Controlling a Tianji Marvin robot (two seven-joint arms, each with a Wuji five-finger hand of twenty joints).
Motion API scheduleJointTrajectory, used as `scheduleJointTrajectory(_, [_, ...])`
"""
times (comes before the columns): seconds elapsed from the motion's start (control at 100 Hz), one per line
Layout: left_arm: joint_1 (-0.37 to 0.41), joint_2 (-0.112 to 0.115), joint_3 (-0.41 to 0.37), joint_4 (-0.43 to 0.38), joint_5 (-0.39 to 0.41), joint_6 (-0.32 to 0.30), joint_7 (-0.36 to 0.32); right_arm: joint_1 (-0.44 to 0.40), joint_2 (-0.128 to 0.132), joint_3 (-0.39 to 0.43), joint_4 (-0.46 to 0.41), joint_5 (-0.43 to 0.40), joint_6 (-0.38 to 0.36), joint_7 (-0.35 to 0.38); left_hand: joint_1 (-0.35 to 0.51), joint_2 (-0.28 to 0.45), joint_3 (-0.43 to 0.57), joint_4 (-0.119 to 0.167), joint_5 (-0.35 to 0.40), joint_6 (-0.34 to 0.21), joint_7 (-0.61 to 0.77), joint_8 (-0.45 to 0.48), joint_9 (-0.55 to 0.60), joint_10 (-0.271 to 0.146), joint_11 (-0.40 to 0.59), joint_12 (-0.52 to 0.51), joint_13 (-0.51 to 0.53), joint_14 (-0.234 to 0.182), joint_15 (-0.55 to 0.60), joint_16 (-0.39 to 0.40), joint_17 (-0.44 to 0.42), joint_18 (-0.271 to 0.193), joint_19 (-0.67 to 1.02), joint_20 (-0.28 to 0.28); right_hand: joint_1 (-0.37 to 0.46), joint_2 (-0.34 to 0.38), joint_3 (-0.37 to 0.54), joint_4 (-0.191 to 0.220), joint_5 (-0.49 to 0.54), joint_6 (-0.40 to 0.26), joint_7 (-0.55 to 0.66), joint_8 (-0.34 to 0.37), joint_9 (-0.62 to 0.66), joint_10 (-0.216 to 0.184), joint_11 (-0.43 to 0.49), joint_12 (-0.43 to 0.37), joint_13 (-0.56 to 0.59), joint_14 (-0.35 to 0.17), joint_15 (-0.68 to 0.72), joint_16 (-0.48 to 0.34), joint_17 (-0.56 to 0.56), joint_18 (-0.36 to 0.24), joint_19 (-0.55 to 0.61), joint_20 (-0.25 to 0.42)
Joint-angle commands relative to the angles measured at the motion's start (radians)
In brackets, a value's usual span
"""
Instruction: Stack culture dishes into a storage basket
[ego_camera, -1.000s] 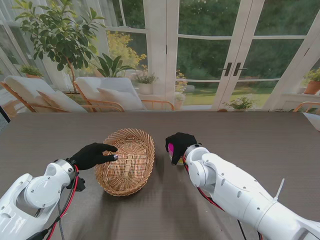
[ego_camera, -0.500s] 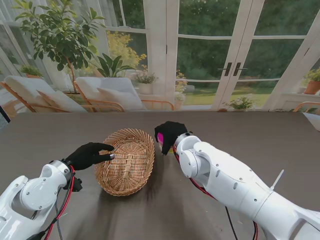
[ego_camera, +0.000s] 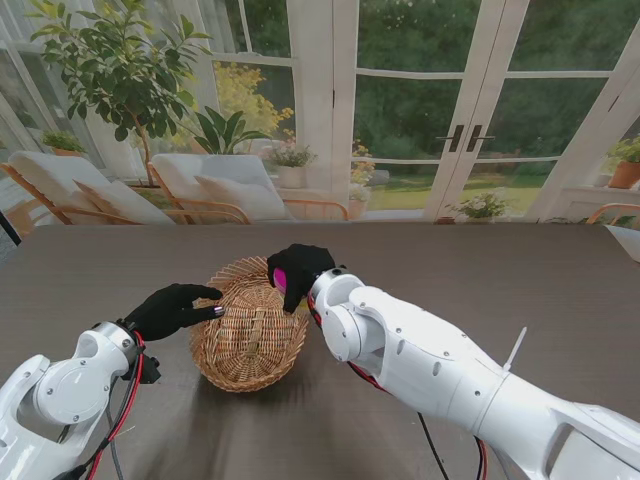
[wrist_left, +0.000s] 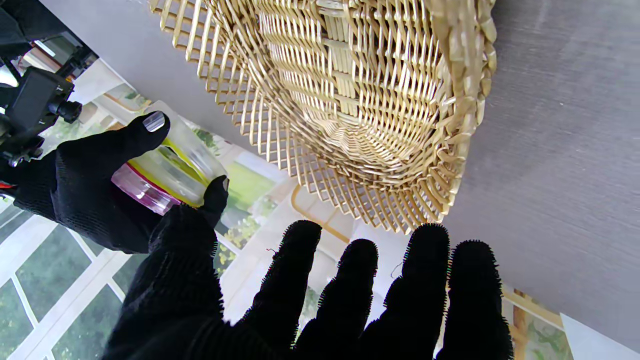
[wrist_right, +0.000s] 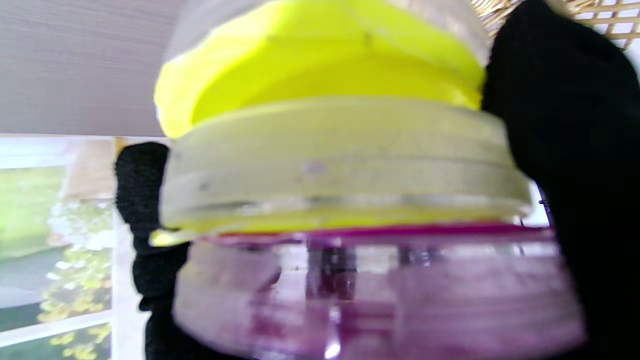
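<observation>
A: Where are the dishes (wrist_left: 167, 167) now?

B: We hold them in the right hand (ego_camera: 296, 274), fingers clamped around a stack of yellow and pink ones, over the far right rim of the basket (ego_camera: 250, 345).

A: And the left hand (ego_camera: 176, 308)?

B: Fingers spread, gripping nothing, resting at the basket's left rim. The basket's long axis runs away from us; its floor lies nearer to us than the stack and lower, so we judge the right hand must come in and down.
</observation>
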Motion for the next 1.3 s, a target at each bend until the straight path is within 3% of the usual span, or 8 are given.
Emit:
scheduleJointTrajectory(0.0, [0.008,-0.005,-0.005,-0.008,0.0,-0.003,-0.014,0.001,-0.028,-0.014,0.01,0.006,-0.015,0.007,0.029,0.037,-0.016,0.03,0.011,0.001,0.006,0.004,-0.001,0.009,-0.008,-0.014,-0.012,0.023,-0.014,-0.004,-0.009,0.013,0.02,0.01,0.22,0.136,0.199,0.119,0.062,0.075,0.131,0.01,0.119,-0.052,0.132,0.08,0.327,-0.356,0.162,0.029,0.287,-0.197,0.127,0.061])
scheduleJointTrajectory(0.77, [0.042,-0.011,-0.035,-0.029,-0.004,0.014,0.007,0.039,-0.228,-0.14,0.339,0.095,-0.145,-0.125,0.031,0.035,-0.016,0.03,0.012,0.002,0.006,0.004,0.001,0.01,-0.007,-0.014,-0.01,0.023,-0.014,-0.004,-0.01,0.014,0.018,0.011,0.196,0.14,0.202,0.123,0.052,0.074,0.13,0.015,0.121,-0.058,0.135,0.075,0.328,-0.363,0.152,0.03,0.291,-0.227,0.136,0.072])
scheduleJointTrajectory(1.17, [0.053,-0.012,-0.039,-0.046,-0.005,0.037,0.005,0.068,-0.355,-0.189,0.609,0.122,-0.267,-0.188,0.032,0.036,-0.016,0.03,0.011,0.003,0.005,0.003,0.001,0.013,-0.007,-0.014,-0.011,0.024,-0.014,-0.003,-0.009,0.014,0.019,0.011,0.172,0.147,0.205,0.131,0.045,0.071,0.132,0.017,0.112,-0.059,0.134,0.066,0.323,-0.367,0.136,0.027,0.295,-0.255,0.144,0.08])
scheduleJointTrajectory(1.29, [0.054,-0.011,-0.04,-0.047,-0.006,0.042,0.003,0.079,-0.385,-0.201,0.677,0.125,-0.3,-0.199,0.032,0.035,-0.016,0.03,0.011,0.004,0.005,0.003,0.0,0.011,-0.007,-0.014,-0.011,0.024,-0.014,-0.003,-0.009,0.014,0.019,0.011,0.14,0.18,0.196,0.159,0.029,0.068,0.134,0.014,0.103,-0.06,0.139,0.062,0.318,-0.377,0.123,0.032,0.29,-0.264,0.132,0.079])
